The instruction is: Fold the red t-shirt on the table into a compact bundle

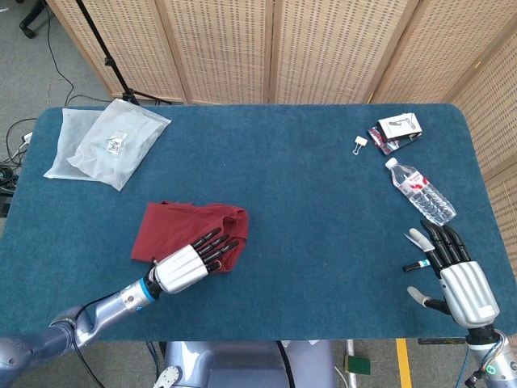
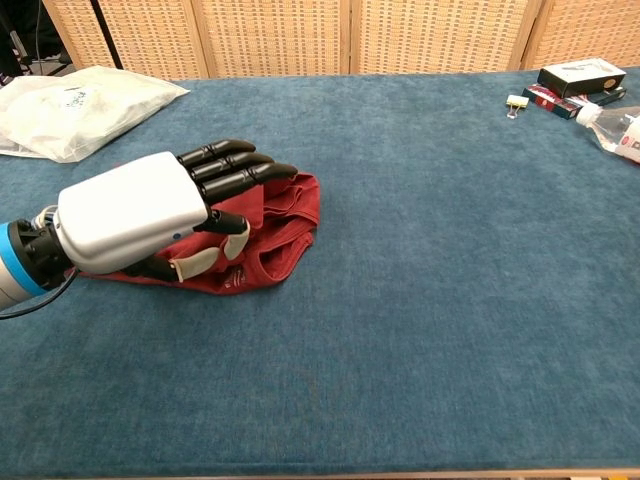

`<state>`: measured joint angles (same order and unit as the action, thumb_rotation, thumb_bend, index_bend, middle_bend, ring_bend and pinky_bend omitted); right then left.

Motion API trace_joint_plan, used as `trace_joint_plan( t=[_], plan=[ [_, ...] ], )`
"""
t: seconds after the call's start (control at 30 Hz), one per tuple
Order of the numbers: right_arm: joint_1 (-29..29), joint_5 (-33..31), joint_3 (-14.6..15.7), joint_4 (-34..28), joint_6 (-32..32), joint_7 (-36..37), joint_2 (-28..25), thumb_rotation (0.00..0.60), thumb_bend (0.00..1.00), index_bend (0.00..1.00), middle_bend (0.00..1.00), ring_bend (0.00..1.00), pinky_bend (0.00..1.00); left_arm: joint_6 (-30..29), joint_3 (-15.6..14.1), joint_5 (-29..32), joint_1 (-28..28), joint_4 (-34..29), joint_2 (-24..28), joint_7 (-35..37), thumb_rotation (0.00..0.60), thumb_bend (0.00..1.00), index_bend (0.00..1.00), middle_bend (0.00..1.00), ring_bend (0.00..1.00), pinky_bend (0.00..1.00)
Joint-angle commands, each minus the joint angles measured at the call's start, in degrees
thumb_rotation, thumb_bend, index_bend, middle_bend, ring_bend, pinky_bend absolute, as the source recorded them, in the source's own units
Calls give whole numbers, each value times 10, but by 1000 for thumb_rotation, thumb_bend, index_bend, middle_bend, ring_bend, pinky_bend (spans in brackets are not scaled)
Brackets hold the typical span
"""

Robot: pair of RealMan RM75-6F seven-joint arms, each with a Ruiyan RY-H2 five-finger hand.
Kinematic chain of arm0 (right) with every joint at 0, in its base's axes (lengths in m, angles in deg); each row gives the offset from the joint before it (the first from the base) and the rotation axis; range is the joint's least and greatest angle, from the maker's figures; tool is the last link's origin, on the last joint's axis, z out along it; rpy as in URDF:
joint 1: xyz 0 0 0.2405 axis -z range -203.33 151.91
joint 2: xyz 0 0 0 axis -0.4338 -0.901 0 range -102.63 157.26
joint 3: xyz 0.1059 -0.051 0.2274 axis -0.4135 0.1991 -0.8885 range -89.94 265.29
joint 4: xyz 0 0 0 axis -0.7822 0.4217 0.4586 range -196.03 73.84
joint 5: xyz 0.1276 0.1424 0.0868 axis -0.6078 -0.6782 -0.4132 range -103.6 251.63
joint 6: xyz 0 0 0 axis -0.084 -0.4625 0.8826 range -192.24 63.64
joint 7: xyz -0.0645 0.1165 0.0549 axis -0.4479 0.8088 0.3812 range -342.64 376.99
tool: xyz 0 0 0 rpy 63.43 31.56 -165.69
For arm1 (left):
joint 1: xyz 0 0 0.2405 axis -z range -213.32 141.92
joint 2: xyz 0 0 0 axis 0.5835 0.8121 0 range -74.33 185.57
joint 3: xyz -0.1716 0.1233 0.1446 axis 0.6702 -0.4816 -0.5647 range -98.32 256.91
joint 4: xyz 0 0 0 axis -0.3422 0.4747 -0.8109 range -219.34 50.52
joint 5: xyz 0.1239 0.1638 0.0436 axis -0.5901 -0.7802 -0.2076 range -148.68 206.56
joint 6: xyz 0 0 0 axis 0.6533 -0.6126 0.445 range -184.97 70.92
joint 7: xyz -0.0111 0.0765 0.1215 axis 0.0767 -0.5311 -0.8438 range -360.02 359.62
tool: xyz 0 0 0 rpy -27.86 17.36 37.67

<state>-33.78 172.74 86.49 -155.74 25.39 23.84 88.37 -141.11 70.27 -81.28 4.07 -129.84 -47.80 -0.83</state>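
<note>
The red t-shirt [image 1: 174, 228] lies folded into a rough rectangle on the blue table, left of centre; in the chest view the t-shirt [image 2: 285, 215] shows its collar at the right end. My left hand [image 1: 192, 260] hovers flat over the shirt's near right corner, fingers stretched out and holding nothing; the chest view shows the left hand [image 2: 150, 212] covering most of the cloth. My right hand [image 1: 452, 273] rests open at the near right edge of the table, far from the shirt, and is outside the chest view.
A clear plastic bag [image 1: 105, 141] lies at the far left corner. A water bottle [image 1: 420, 191], a binder clip [image 1: 359, 144] and small boxes [image 1: 397, 129] sit at the far right. Wicker screens stand behind the table [image 1: 323, 210].
</note>
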Motion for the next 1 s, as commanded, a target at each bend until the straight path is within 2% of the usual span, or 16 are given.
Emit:
trace_joint_plan(
  t=[0.03,0.17,0.43,0.53,0.6,0.63,0.7,1.0],
  plan=[
    [0,0,0,0,0,1,0,600,0,0,0,0,0,-4,-3,-5,0,6,-4,-2,600,458,731,0,0,0],
    [0,0,0,0,0,2,-1,600,0,0,0,0,0,-23,-3,-12,0,18,-12,6,600,426,715,0,0,0],
    [1,3,1,-1,2,0,-1,600,0,0,0,0,0,-31,-6,-11,-4,30,-26,29,600,282,432,0,0,0],
    [1,3,1,-1,2,-1,-1,600,0,0,0,0,0,-28,-2,-3,-8,29,-30,29,600,236,254,0,0,0],
    [2,3,1,-1,3,0,-1,600,0,0,0,0,0,-20,4,7,-11,25,-30,18,600,213,82,0,0,0],
    [2,4,2,-1,3,0,-1,600,0,0,0,0,0,-18,6,10,-11,21,-29,16,600,208,28,0,0,0],
    [2,4,2,-1,3,0,-2,600,0,0,0,0,0,-19,13,17,-12,10,-26,16,600,203,0,0,0,0],
    [2,5,2,-1,3,1,-2,600,0,0,0,0,0,-41,55,49,-11,-43,4,32,600,203,0,0,0,0]
  ],
)
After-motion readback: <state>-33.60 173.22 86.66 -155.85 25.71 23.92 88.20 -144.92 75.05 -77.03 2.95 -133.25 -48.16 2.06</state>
